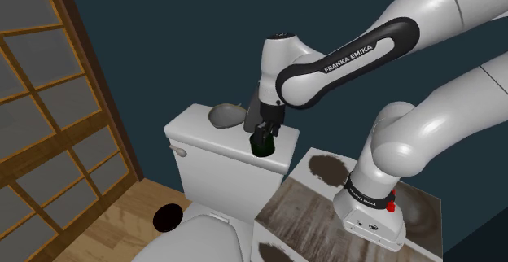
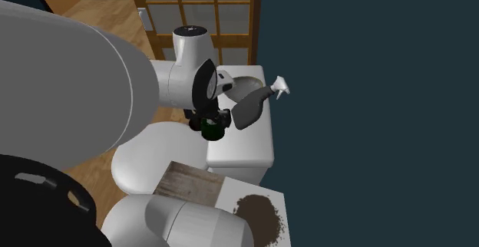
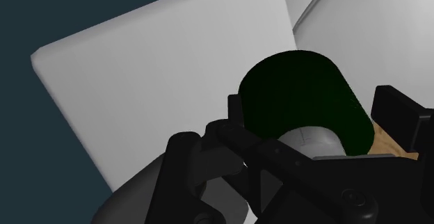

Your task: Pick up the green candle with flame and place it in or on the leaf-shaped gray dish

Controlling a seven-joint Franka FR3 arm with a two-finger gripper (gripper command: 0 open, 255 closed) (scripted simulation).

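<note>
While the two fingers (image 3: pixel 398 111) stand open around the one dark green candle (image 1: pixel 262 146), with a gap between it and one finger, it is at the lower right edge of the one white toilet-tank lid (image 1: pixel 191 126) in the shoulder view. Whether it touches the lid I cannot tell. The one gray dish (image 1: pixel 226 115) rests on that lid, near the candle but apart from it.
</note>
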